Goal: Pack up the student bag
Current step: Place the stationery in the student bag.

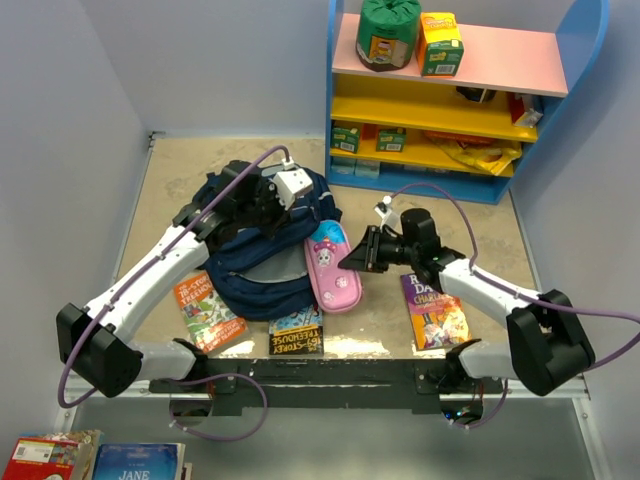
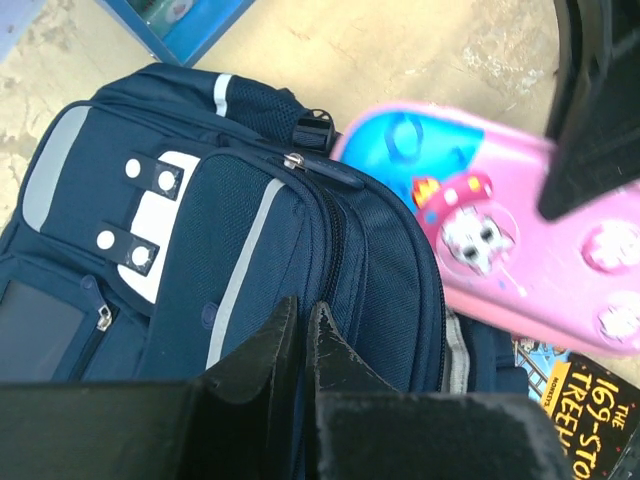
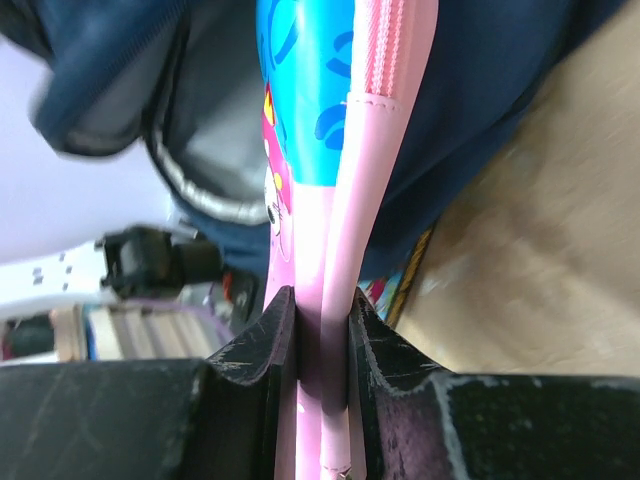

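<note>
We note a beige table walled in pale grey. On it lies the student bag. The left pincer is pressed together over the bag. The right pincer pinches the pink pencil case, which touches the bag's side.

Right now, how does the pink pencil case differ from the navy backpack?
Colour: the pencil case is pink with a blue cartoon panel; the backpack is navy with white and grey patches. Size: the pencil case is far smaller than the backpack. State: the right gripper has its fingers shut on the pencil case's edge, not on the backpack. Both have zips.
</note>
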